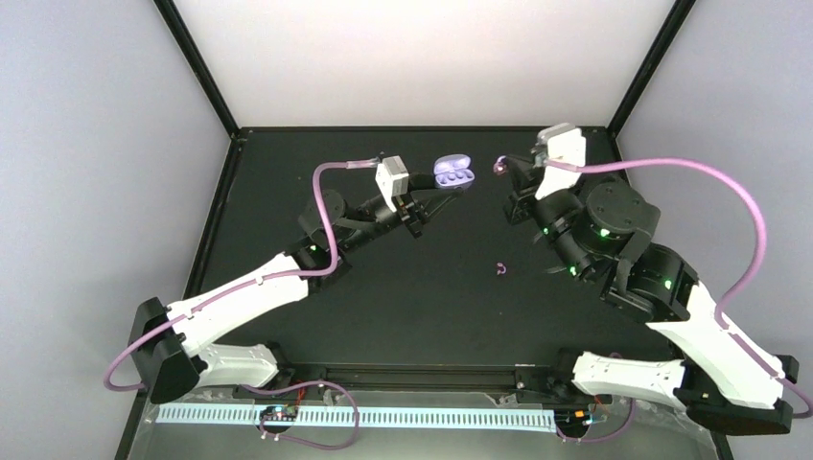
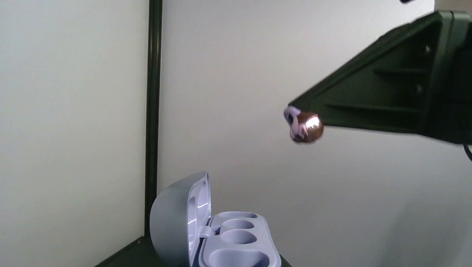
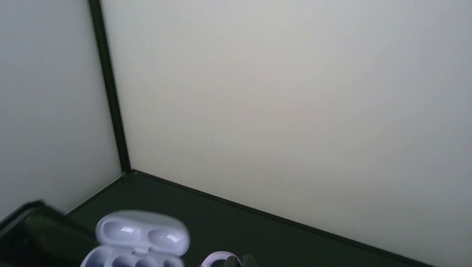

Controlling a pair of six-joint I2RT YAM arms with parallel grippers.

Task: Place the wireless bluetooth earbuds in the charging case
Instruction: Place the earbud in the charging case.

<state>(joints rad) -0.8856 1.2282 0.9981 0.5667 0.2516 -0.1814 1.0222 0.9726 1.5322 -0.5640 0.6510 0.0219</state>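
Left wrist view: a purple earbud [image 2: 303, 125] is pinched at the tips of the right fingers [image 2: 339, 108], with open air between it and the charging case [image 2: 234, 239] lower down.
The case sits at the tips of the left fingers [image 1: 429, 196], lid swung up, wells facing upward, long axis roughly toward the right fingers, near the bench's [image 1: 403, 307] back edge. I cannot tell whether the left fingers are gripping it. A second purple earbud [image 1: 500, 269] lies on the bench, well apart from both.

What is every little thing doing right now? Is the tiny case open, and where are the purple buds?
Charging case: lid open, wells empty, at the tip of the left end effector, whose grip is hidden.
Held purple earbud: pinched in the shut right end effector, up in the air.
Loose purple earbud: lying on the table, nothing touching it.
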